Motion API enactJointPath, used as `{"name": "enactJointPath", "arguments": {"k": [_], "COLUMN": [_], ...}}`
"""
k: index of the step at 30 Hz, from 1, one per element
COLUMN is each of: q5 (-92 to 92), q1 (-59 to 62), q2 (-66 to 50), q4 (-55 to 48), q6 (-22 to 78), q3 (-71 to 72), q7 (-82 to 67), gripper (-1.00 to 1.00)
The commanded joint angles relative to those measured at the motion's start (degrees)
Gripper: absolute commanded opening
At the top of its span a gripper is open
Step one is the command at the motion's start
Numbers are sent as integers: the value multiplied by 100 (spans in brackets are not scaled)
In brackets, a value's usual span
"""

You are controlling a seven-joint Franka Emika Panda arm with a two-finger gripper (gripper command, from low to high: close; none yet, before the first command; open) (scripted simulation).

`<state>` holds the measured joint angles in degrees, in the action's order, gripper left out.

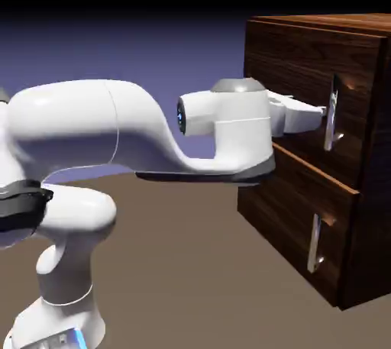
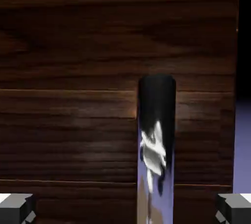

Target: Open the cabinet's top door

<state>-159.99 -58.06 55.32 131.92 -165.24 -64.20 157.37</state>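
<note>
Reaching from the lower left of the exterior view, the white arm (image 1: 114,130) stretches level toward the cabinet (image 1: 359,50), which stands at the right of the picture on the brown table (image 1: 191,263). The top door (image 1: 294,72) is the upper dark wood panel, and its long silver handle (image 1: 334,111) runs upright near the panel's right side. The tool (image 1: 319,111) sits at the end of the arm, its tips right at the middle of that handle; from this side the picture does not settle whether they touch the bar. Below, the lower panel (image 1: 286,221) carries a shorter silver handle (image 1: 315,242), well apart from the tool. The upper panel lies flush with the cabinet's front, with no gap showing at its edge.

Seen from the hand view, dark walnut grain fills nearly the whole picture, with a strip of blue-violet backdrop (image 2: 242,144) at the right edge. The door's handle (image 2: 157,149) rises from the bottom edge as a glossy bar, a little right of the middle. The two grey fingertips (image 2: 17,208) show in the bottom corners, far apart, and the bar stands between them, nearer the right one, without meeting either. So the tool is spread wide and grips nothing.
</note>
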Motion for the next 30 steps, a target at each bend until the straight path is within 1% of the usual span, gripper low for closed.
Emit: {"name": "enactJointPath", "arguments": {"k": [1,4,9,10,11,12,17,25,30], "q5": [-250,-522,-601,-602,-602,-602,-439,478,1021], "q1": [-89,-187,-1224,-1231,-1231,-1231,-193,1468,2505], "q2": [35,74,-188,-190,-190,-190,-545,-512,-492], "q4": [-45,-95,-887,-892,-892,-892,-131,1133,1725], "q6": [14,29,122,122,122,122,532,1228,1447], "q3": [-100,-210,-829,-833,-833,-833,-110,1274,2251], "q7": [179,375,402,402,402,402,863,753,873], "gripper": [100,100,100,100,-100,-100,-100,-100,-100]}}
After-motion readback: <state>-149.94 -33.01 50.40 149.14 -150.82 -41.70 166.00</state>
